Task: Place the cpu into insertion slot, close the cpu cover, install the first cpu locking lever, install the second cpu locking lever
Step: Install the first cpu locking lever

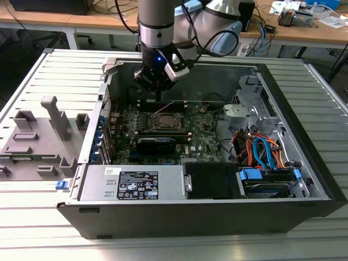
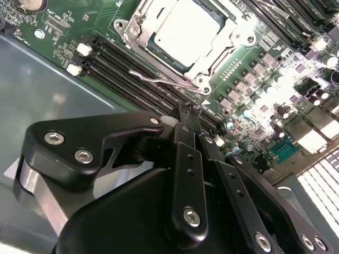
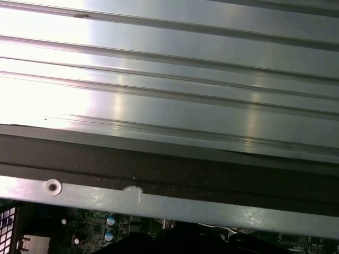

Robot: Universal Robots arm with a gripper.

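The cpu (image 2: pixel 183 29) (image 1: pixel 166 122) lies flat in the insertion slot (image 2: pixel 127 27), its silvery top showing through the window of the cpu cover (image 2: pixel 225 46), which is down over it. A thin wire locking lever (image 2: pixel 159 80) runs along the socket's edge; in the exterior view it (image 1: pixel 164 107) slants up off the board. My gripper (image 2: pixel 190 109) (image 1: pixel 157 97) hangs just beside the socket, over the memory slots (image 2: pixel 127 66), close to the lever's hooked end. Its fingertips are together, and I see nothing between them.
A black graphics card (image 1: pixel 156 144) lies near the socket, with the power supply (image 1: pixel 133 182) in front. Drive cage and cables (image 1: pixel 261 152) fill the exterior view's right. A grey fixture (image 1: pixel 38 136) sits outside the case. The first wrist view shows the case wall (image 3: pixel 159 201) and slatted table (image 3: pixel 159 79).
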